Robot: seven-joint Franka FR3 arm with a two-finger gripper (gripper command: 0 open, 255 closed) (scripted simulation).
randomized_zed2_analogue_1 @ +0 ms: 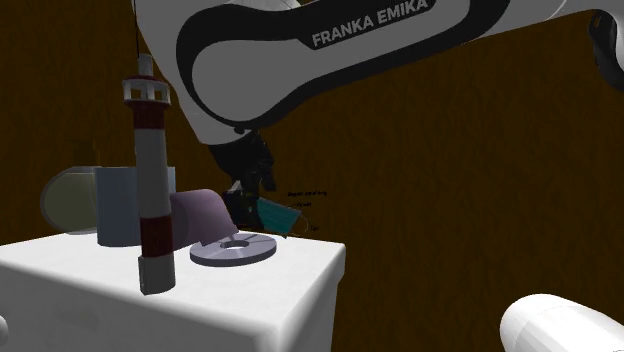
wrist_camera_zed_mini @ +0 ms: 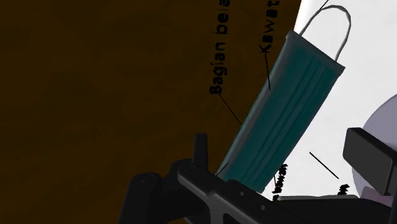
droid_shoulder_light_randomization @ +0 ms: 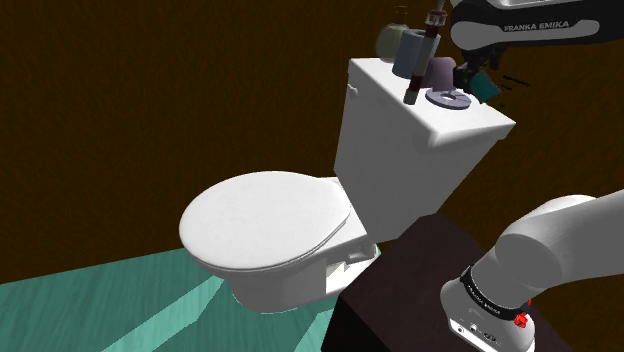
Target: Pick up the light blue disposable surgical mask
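The surgical mask (wrist_camera_zed_mini: 286, 108) is dark teal and pleated, with a white ear loop at its far end. It hangs tilted between my gripper's (wrist_camera_zed_mini: 284, 153) two black fingers, one finger (wrist_camera_zed_mini: 201, 149) close against it and the other finger (wrist_camera_zed_mini: 369, 159) further off, with small black lettering drawn in the gap. In the shoulder view the mask (droid_shoulder_light_randomization: 486, 86) hangs at the gripper (droid_shoulder_light_randomization: 470, 80), just above the back edge of the white toilet tank lid (droid_shoulder_light_randomization: 480, 125). The second exterior view shows the mask (randomized_zed2_analogue_1: 280, 216) beside the gripper (randomized_zed2_analogue_1: 245, 205), slanted above the lid (randomized_zed2_analogue_1: 290, 285).
On the lid stand a red-and-white striped tower (randomized_zed2_analogue_1: 150, 180), a grey-blue cylinder (randomized_zed2_analogue_1: 118, 205), a tipped purple cup (randomized_zed2_analogue_1: 200, 215), a flat grey disc (randomized_zed2_analogue_1: 232, 248) and a round olive thing (randomized_zed2_analogue_1: 65, 200). The brown wall is close behind. Below are the toilet seat (droid_shoulder_light_randomization: 265, 220) and my stand (droid_shoulder_light_randomization: 430, 290).
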